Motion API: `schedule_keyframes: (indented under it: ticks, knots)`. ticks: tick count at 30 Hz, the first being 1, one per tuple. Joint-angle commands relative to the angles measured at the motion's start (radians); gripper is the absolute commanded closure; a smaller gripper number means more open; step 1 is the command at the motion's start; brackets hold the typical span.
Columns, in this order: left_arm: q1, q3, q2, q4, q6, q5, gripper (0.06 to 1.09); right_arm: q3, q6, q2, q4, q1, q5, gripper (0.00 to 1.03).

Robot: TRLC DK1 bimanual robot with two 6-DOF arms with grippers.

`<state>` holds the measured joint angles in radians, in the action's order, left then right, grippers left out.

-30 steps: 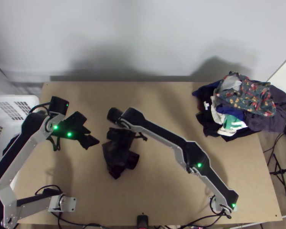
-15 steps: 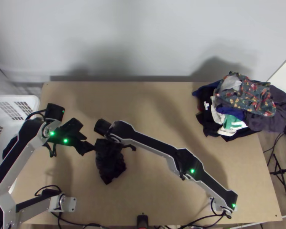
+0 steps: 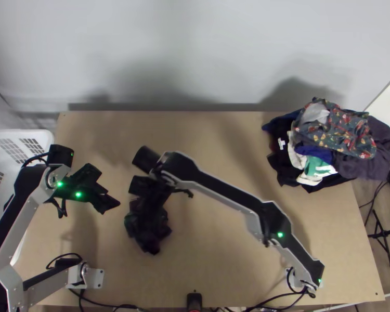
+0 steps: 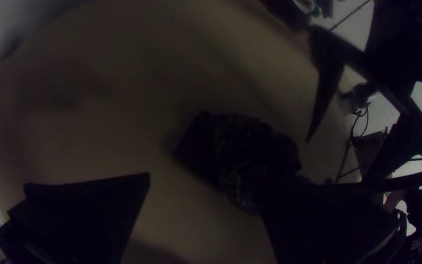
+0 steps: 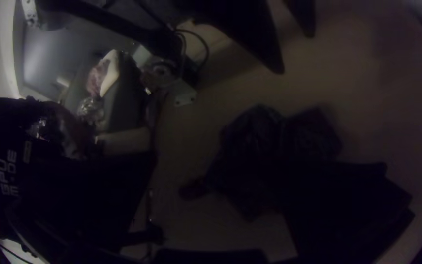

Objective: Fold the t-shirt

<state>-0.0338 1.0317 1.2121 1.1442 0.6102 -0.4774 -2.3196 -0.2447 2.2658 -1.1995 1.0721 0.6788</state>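
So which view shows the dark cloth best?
The top view: the bunched cloth stands out against the pale table. The left wrist view shows it dimly, faintly patterned; in the right wrist view its edges blur into darkness.

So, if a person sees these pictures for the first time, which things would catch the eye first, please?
Probably the heap of clothes at the table's far right corner, topped by a colourful patterned piece. Next, the two arms, left and right, with green lights, and the dark bunched cloth left of the table's middle.
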Motion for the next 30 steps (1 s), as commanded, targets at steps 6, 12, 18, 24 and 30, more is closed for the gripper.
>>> schedule_keyframes:
  ticks: [6, 12, 18, 24, 30]
  knots:
    - [0.298, 0.045, -0.003, 0.068, -0.079, -0.040, 0.10, 0.164, -0.015, -0.118, -0.123, -0.212, 0.013, 0.06]
    - [0.486, 0.045, 0.021, 0.002, -0.219, -0.049, 0.10, 0.351, -0.033, -0.155, -0.126, -0.322, 0.016, 0.07]
    - [0.557, -0.033, 0.101, -0.181, -0.311, 0.017, 0.10, 0.414, -0.048, -0.193, -0.117, -0.330, 0.021, 0.07]
    - [0.535, -0.076, 0.211, -0.256, -0.310, 0.089, 0.10, 0.440, -0.064, -0.226, -0.115, -0.314, 0.021, 0.07]
    - [0.543, -0.165, 0.231, -0.176, -0.303, 0.145, 0.10, 0.474, -0.077, -0.244, -0.112, -0.319, 0.021, 0.07]
